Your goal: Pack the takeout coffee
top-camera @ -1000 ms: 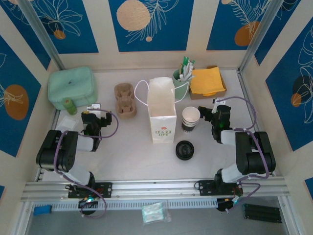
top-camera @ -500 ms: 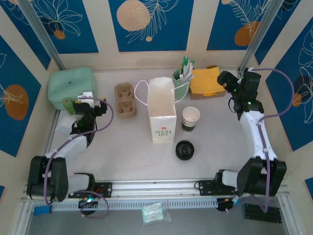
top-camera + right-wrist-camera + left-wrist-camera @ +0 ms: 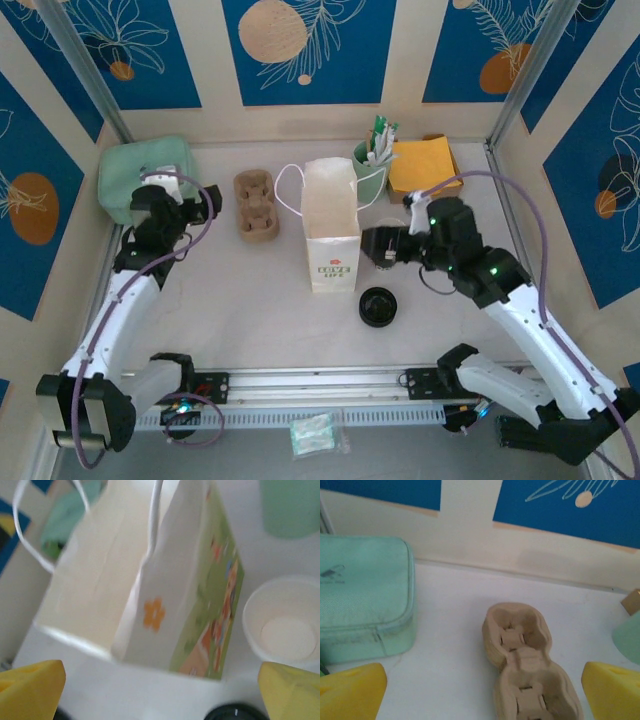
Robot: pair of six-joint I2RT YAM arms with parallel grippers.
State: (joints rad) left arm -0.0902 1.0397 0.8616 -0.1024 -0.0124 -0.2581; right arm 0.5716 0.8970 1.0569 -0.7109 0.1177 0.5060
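White tabletop [image 3: 250, 300], blue-patterned walls. Takeout coffee cup [image 3: 286, 630] stands just right of paper bag [image 3: 331, 225]. Right tool [image 3: 378, 244] beside it, jaws spread, nothing held. Left tool [image 3: 480, 692] well left of bag, likewise spread.

The cream walls [image 3: 208, 70] carry blue panels [image 3: 320, 70] with white leaf outlines and tan discs. 2 slanted aluminium posts [image 3: 85, 75] flank the evenly lit pale tabletop [image 3: 270, 320].
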